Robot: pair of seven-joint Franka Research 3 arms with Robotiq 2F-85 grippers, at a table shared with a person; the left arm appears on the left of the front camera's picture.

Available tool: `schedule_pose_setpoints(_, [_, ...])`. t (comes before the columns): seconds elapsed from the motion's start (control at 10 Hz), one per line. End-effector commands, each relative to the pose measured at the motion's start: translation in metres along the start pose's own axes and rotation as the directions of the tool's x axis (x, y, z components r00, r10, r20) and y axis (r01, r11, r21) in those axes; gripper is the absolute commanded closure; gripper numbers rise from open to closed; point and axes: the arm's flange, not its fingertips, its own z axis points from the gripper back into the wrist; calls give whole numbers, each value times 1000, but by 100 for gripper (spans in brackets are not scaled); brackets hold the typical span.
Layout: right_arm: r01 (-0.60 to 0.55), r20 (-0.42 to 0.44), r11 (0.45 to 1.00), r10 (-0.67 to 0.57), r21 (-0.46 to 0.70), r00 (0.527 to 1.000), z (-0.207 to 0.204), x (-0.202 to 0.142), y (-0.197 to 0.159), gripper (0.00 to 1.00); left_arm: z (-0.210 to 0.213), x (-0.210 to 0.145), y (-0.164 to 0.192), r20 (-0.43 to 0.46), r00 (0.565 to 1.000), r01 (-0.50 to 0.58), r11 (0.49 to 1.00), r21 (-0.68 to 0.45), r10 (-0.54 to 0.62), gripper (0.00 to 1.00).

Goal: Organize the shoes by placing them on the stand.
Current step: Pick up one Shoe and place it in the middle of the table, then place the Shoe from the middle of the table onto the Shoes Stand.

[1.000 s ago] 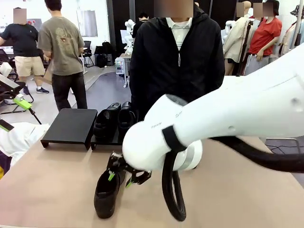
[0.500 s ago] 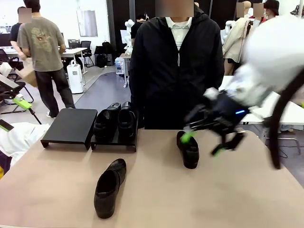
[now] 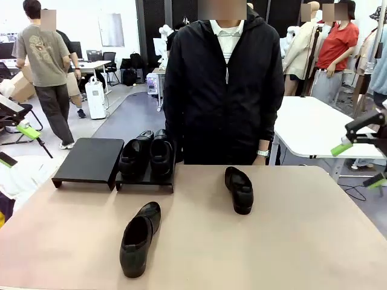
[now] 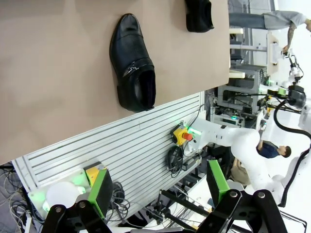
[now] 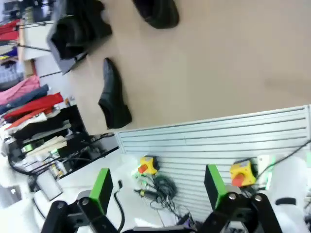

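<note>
right arm (image 3: 370, 124) has swung away right, both jaws wide and empty, two shoes (image 3: 136, 158) on the stand (image 3: 91, 160)

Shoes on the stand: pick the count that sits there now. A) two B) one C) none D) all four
A: two shoes sit side by side on the stand; the near shoe and the far shoe lie on the table.

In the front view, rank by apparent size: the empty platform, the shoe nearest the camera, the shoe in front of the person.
1. empty platform
2. nearest shoe
3. shoe in front of the person
The two shoes look alike; nearness to the camera may explain the gap.
</note>
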Motion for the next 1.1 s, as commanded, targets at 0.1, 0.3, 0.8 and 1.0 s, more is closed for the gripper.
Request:
schedule_pose_setpoints(0.1, [-19, -31, 1000, 19, 22, 999, 3, -2, 11, 0, 2, -2, 0, -8, 1000, -5, 1000, 2, 5, 0])
schedule_pose_setpoints(0.3, [-19, -31, 1000, 19, 22, 999, 3, -2, 11, 0, 2, -2, 0, -8, 1000, -5, 1000, 2, 5, 0])
schedule_pose_setpoints(0.8, [-19, -31, 1000, 19, 22, 999, 3, -2, 11, 0, 2, -2, 0, -8, 1000, -5, 1000, 2, 5, 0])
schedule_pose_setpoints(1.0, [-19, -31, 1000, 19, 22, 999, 3, -2, 11, 0, -52, 21, -60, -51, 999, 9, 989, 150, -1, 0])
